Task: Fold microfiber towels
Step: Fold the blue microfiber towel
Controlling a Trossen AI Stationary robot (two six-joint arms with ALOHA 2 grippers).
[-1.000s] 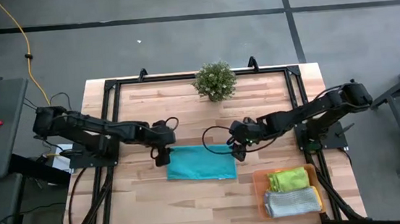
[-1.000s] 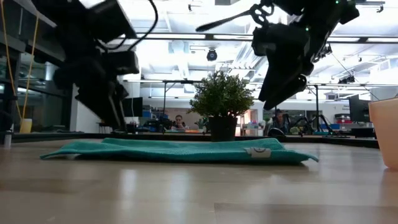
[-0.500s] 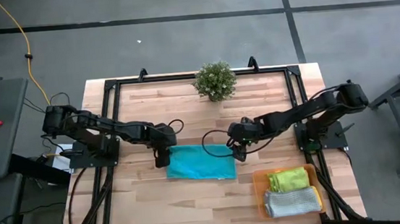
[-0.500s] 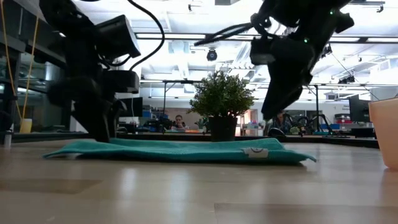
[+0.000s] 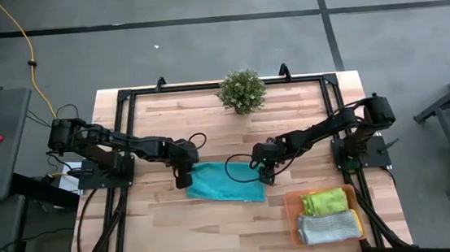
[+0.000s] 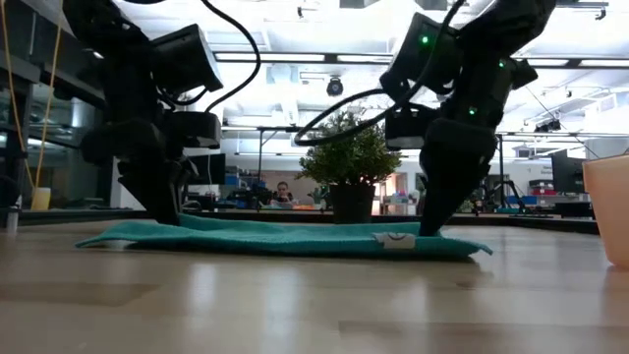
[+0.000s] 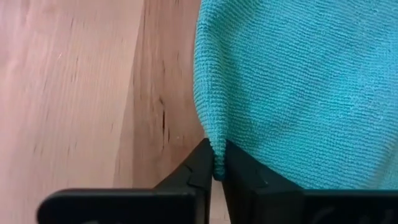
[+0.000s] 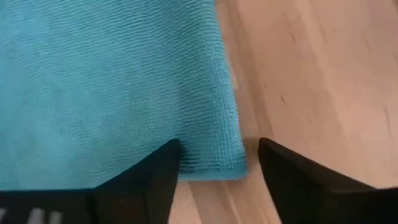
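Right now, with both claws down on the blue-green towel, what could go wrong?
1. The left claw pinches only a thin bit of the teal towel edge, so it might slip out when lifted.
2. The right claw is open around its corner and hasn't closed; if only the left side lifts, the towel could drag crooked.
3. A pull toward the orange tray might bump the folded towels there.

left gripper [image 7: 214, 167]: was poised open above the far left corner of the teal towel [image 5: 225, 183]; now down on the table with its fingers pinched onto that corner. right gripper [image 8: 214, 163]: was raised over the far right corner; now lowered to it, fingers apart astride the edge. teal towel: left edge drawn slightly inward.
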